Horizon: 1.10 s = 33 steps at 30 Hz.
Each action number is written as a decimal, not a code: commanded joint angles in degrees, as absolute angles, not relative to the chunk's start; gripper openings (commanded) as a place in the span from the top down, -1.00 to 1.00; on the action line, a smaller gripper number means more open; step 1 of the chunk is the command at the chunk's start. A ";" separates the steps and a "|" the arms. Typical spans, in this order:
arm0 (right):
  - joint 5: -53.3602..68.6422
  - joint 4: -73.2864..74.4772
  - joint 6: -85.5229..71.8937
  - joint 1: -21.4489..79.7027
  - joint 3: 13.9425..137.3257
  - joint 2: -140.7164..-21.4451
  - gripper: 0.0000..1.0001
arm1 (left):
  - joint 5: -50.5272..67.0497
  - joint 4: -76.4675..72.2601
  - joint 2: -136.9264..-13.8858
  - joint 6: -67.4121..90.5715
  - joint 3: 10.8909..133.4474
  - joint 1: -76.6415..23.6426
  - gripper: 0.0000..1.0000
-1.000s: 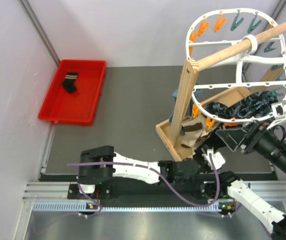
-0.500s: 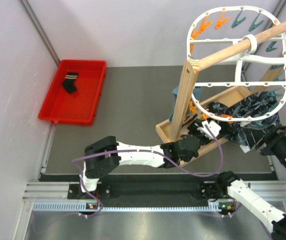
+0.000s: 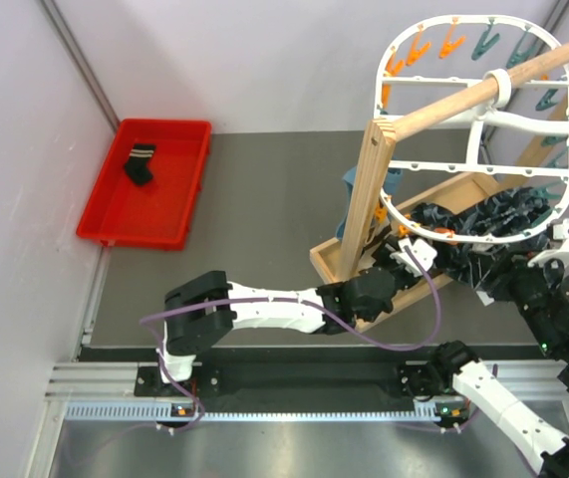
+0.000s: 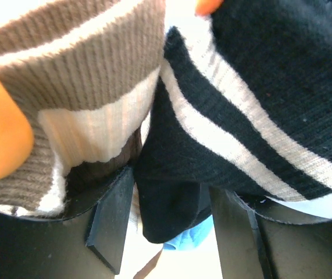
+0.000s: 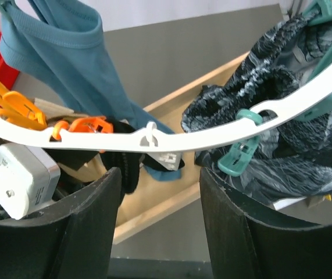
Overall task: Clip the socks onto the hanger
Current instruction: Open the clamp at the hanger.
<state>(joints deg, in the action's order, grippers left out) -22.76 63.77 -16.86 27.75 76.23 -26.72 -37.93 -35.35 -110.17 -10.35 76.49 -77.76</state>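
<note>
The white hanger hangs from a wooden pole, its rim crossing the right wrist view. My left gripper reaches under its near-left edge. In the left wrist view a brown and cream sock and a black sock with white stripes hang from orange pegs. The black sock's toe dangles between my open left gripper fingers, unpinched. My right gripper is open just below the rim with nothing in it. Another black sock lies in the red tray.
The red tray sits far left. The wooden post and base frame stand beside my left arm. A dark patterned garment, a blue garment and a teal peg hang from the near rim.
My left arm has moved a short way across to the hung socks. My right gripper has dropped and narrowed. The hanger has swung.
</note>
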 commanded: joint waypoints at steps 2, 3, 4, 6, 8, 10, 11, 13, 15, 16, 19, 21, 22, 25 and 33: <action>-23.56 55.02 -15.03 28.04 74.36 -25.31 -0.11 | -36.65 -36.21 -106.08 -8.17 76.38 -78.05 -0.17; -23.64 54.67 -14.94 28.04 74.01 -25.14 -0.11 | -36.22 -36.12 -105.91 -8.09 76.29 -78.05 -0.18; -24.60 53.97 -14.94 28.04 73.39 -25.05 -0.11 | -36.21 -36.12 -105.91 -8.00 76.29 -78.31 -0.17; -25.66 53.96 -14.77 28.04 73.21 -25.48 -0.11 | -36.04 -36.04 -105.73 -7.91 76.38 -78.49 -0.17; -26.98 53.96 -14.68 28.12 73.13 -25.75 -0.11 | -35.77 -36.12 -105.47 -7.39 76.29 -78.75 -0.17; -27.42 53.96 -14.77 28.04 72.60 -26.02 -0.11 | -35.51 -36.12 -105.12 -7.03 76.20 -78.75 -0.17; -27.51 53.96 -14.85 28.04 72.51 -26.10 -0.11 | -35.51 -36.12 -105.03 -7.12 76.20 -78.75 -0.17; -28.21 54.58 -15.20 28.04 72.42 -26.28 -0.10 | -35.51 -36.12 -104.77 -6.86 76.03 -78.75 -0.17; -28.65 54.67 -15.29 28.04 72.16 -25.93 -0.10 | -35.42 -36.12 -104.50 -6.94 75.85 -78.75 -0.17; -29.26 54.58 -15.38 28.04 71.98 -25.93 -0.10 | -35.51 -36.21 -104.33 -6.86 75.59 -78.66 -0.17; -30.32 54.32 -15.03 28.04 71.37 -25.57 -0.08 | -35.51 -36.47 -104.15 -6.68 75.41 -78.75 -0.17; -30.58 54.67 -14.85 28.04 71.28 -25.58 -0.09 | -35.42 -36.30 -104.24 -6.77 75.41 -78.75 -0.17; -30.67 54.84 -14.85 28.04 71.45 -25.66 -0.09 | -35.33 -36.30 -104.24 -6.77 75.50 -78.75 -0.17; -31.02 55.37 -14.77 28.04 71.98 -25.66 -0.08 | -35.51 -36.30 -104.41 -6.86 75.50 -78.75 -0.17; -31.73 55.29 -14.68 28.04 70.85 -24.52 -0.08 | -34.98 -36.30 -103.98 -6.24 75.06 -78.75 -0.17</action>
